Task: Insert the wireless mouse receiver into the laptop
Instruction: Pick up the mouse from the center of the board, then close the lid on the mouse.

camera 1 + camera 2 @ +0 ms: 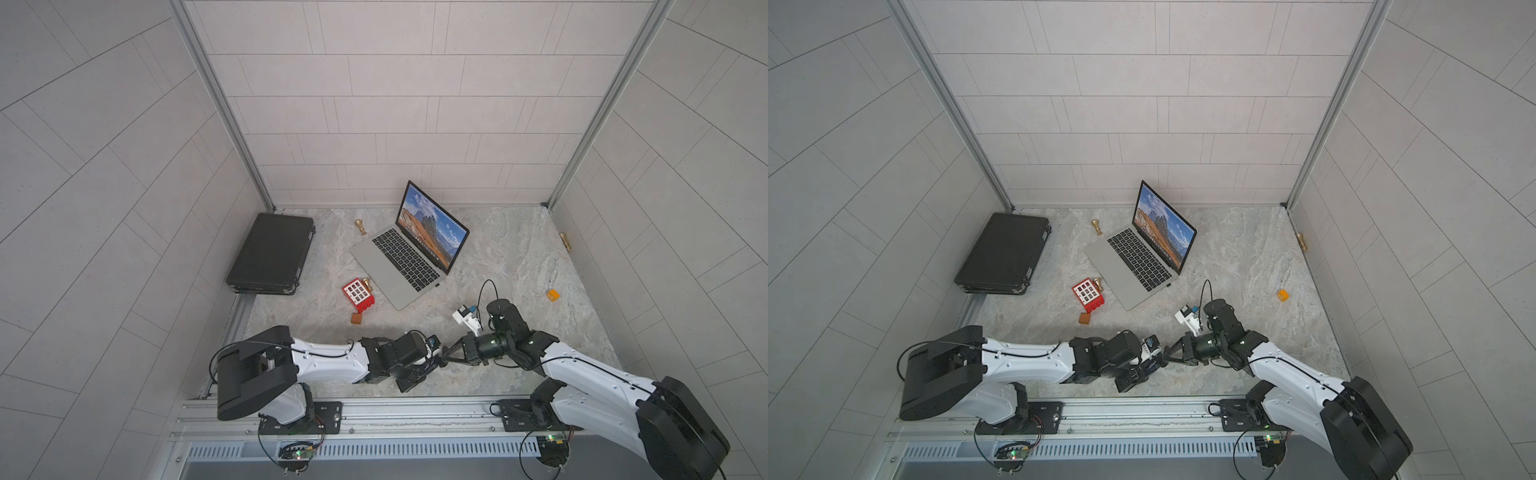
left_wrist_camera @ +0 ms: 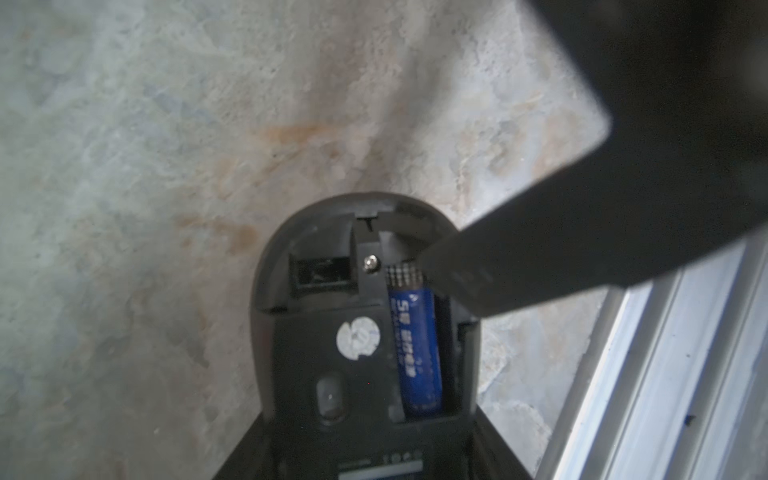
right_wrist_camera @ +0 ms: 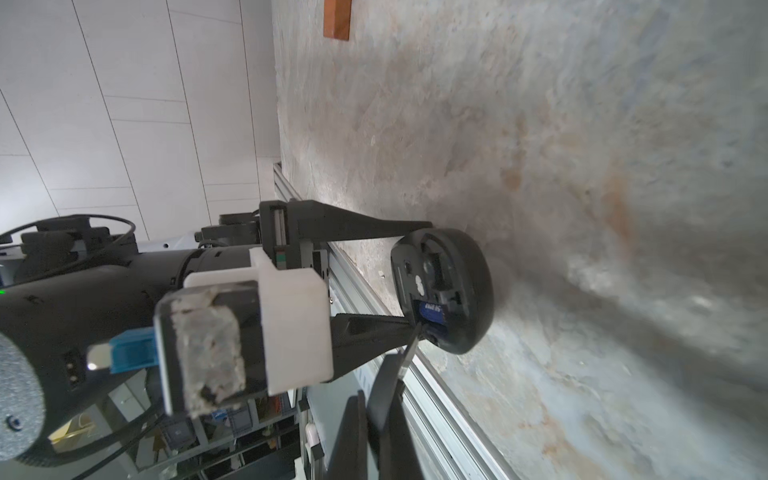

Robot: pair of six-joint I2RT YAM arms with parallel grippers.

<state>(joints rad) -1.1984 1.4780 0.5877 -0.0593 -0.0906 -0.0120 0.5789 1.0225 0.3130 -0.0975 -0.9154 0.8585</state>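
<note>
The silver laptop (image 1: 376, 266) (image 1: 1115, 268) stands open at the back middle, with a small black nub at its near right edge (image 1: 437, 285). My left gripper (image 1: 436, 362) (image 2: 370, 451) is shut on a black mouse (image 2: 316, 357) (image 3: 465, 286), gripping its two sides just above the table. The mouse's underside is bare, with a blue battery (image 2: 417, 353) showing. My right gripper (image 1: 444, 354) (image 3: 409, 353) is shut, and its tip pokes into the battery bay by the spring. A dark slot (image 2: 318, 272) lies beside the battery. I cannot tell whether the wireless mouse receiver sits in it.
A flat black case (image 1: 270, 253) lies at the back left. A red block (image 1: 357, 295), a brown cube (image 1: 356, 318) and brass pieces (image 1: 360, 226) sit left of the laptop. An orange cube (image 1: 552, 295) is at the right. The metal rail (image 1: 374, 411) runs just in front of the grippers.
</note>
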